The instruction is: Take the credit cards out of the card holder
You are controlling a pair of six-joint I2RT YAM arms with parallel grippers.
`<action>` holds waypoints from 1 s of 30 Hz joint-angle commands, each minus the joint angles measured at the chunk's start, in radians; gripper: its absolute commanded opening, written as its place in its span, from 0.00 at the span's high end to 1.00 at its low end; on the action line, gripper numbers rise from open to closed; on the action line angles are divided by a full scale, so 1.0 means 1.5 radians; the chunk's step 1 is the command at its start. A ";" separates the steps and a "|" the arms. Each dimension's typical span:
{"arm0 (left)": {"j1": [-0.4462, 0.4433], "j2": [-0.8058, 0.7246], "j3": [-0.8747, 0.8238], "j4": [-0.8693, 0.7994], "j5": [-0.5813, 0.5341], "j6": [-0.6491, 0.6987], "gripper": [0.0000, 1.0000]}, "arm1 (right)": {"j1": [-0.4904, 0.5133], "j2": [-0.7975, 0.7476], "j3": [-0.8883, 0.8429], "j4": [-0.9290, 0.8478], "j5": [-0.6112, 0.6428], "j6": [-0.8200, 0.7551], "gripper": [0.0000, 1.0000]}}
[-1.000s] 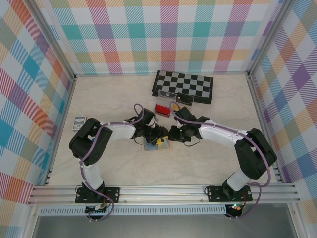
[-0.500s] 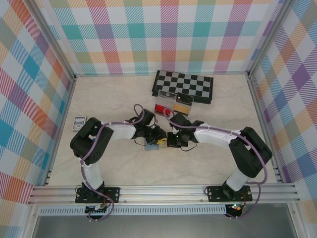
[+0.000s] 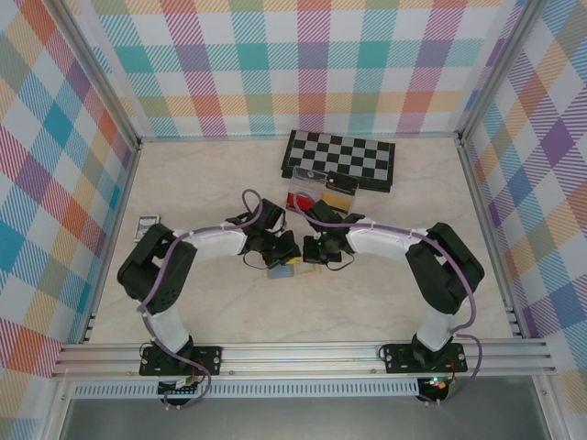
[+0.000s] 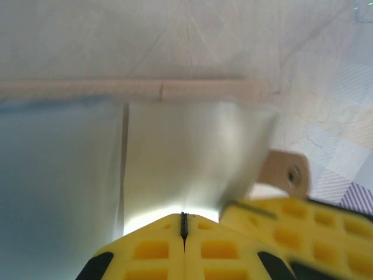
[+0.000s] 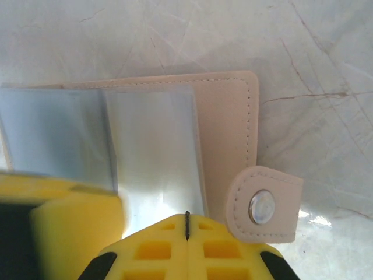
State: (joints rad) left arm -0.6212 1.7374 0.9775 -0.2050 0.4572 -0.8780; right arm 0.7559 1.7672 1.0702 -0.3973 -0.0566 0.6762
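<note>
mid-table before the chessboard (image 3: 339,158), card holder (image 3: 282,269) open flat, wrist views show left gripper (image 4: 183,224) and right gripper (image 5: 186,224) fingers pressed together at its shiny panels, snap tab (image 5: 265,204) close by, right arm tucked further left than a second ago

Table layout: holder at centre front, other items behind it and far left.

The flat light blue folding card holder with tan edging (image 3: 281,271) lies on the pale marbled table (image 3: 367,302), with the left gripper (image 3: 287,255) at its left and the right gripper (image 3: 309,254) at its right, both pinched onto its panels. Its snap tab (image 5: 263,205) rests on the table beside the right gripper. Behind the holder sits the clear plastic tray with red and tan contents (image 3: 316,197), just in front of the black-and-white folding chessboard (image 3: 341,158). The small patterned playing-card box (image 3: 145,225) lies well apart, far left.
</note>
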 commanded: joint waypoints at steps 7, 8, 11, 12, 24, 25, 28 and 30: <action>0.032 -0.118 -0.009 -0.183 -0.111 0.049 0.79 | -0.003 0.038 0.011 -0.019 -0.012 0.022 0.98; 0.037 -0.124 -0.014 -0.188 -0.116 0.048 0.74 | -0.003 0.038 0.011 -0.021 -0.012 0.022 0.98; 0.046 -0.131 -0.025 -0.193 -0.125 0.040 0.62 | -0.003 0.040 0.012 -0.025 -0.016 0.023 0.98; 0.047 -0.129 -0.024 -0.195 -0.128 0.039 0.59 | -0.002 0.042 0.012 -0.025 -0.017 0.023 0.98; 0.046 -0.063 -0.010 -0.169 -0.107 0.044 0.54 | -0.003 0.052 0.017 -0.036 -0.023 0.021 0.98; 0.046 -0.059 -0.011 -0.167 -0.104 0.044 0.54 | -0.003 0.052 0.018 -0.037 -0.023 0.020 0.98; 0.047 -0.051 -0.017 -0.155 -0.094 0.042 0.55 | -0.003 0.053 0.018 -0.039 -0.023 0.020 0.98; 0.047 -0.046 -0.019 -0.147 -0.082 0.042 0.57 | -0.003 0.055 0.018 -0.038 -0.023 0.019 0.98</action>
State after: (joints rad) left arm -0.5529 1.6566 0.9497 -0.4423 0.3035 -0.8211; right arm 0.7536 1.8206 1.0870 -0.4107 -0.0803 0.6964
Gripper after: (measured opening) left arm 0.439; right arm 0.048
